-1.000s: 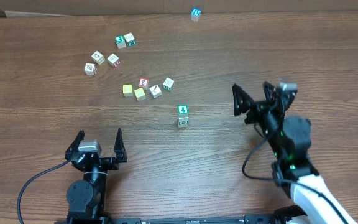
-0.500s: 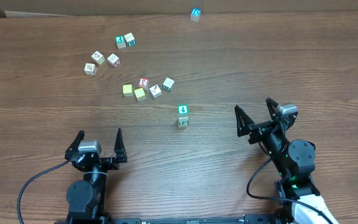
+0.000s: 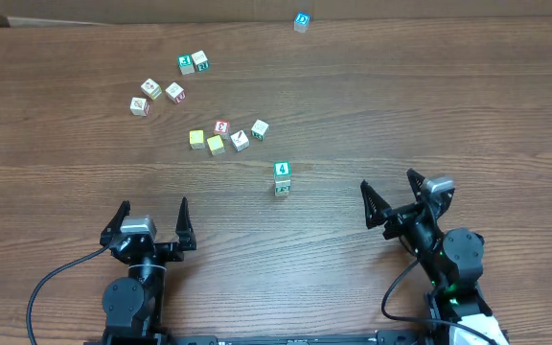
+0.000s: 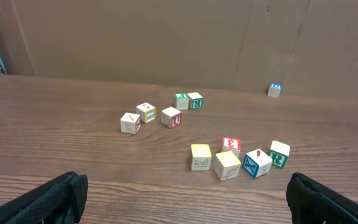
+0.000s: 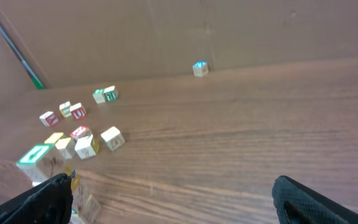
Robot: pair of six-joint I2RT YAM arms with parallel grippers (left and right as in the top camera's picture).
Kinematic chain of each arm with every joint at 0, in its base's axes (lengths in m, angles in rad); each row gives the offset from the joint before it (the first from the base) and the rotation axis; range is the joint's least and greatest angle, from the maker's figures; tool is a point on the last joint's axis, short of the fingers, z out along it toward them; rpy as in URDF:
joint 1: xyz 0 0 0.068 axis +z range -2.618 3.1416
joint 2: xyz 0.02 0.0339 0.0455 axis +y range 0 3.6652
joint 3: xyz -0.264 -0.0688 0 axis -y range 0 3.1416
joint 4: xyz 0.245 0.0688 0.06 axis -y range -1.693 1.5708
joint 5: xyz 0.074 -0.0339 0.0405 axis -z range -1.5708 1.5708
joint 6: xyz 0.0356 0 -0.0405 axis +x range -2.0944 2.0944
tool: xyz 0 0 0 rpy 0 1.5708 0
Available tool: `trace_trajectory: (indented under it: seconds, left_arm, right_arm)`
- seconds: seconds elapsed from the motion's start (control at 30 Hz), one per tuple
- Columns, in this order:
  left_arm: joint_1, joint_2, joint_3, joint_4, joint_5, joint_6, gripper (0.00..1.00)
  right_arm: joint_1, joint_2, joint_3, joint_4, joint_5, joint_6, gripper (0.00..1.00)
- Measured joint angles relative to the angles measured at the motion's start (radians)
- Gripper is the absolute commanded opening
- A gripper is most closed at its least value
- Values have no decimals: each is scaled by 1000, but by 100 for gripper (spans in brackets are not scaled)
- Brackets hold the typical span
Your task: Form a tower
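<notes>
loose cubes (image 3: 217, 145) behind, left of tower (image 3: 282, 178)

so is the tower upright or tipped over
Upright: in the overhead view the tower stands stacked, green 4 cube on top.

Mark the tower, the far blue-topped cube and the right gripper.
tower (image 3: 282, 178), overhead view, middle of the stack.
blue-topped cube (image 3: 301, 20), overhead view, its top face.
right gripper (image 3: 386, 180), overhead view, midway between its open fingertips.
</notes>
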Motion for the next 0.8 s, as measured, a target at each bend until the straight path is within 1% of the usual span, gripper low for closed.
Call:
trace_trajectory:
  seconds: [0.27,0.53,0.8]
  left_arm:
    - [0,0,0,0,0,0,100]
    - [0,0,0,0,0,0,100]
    - [0,0,0,0,0,0,99]
  right_arm:
    - [0,-26,-5,-82,-6,-29,100]
    - [0,-38,-6,-222,-6,-36,100]
    - [0,-160,-6,-375,-6,-39,100]
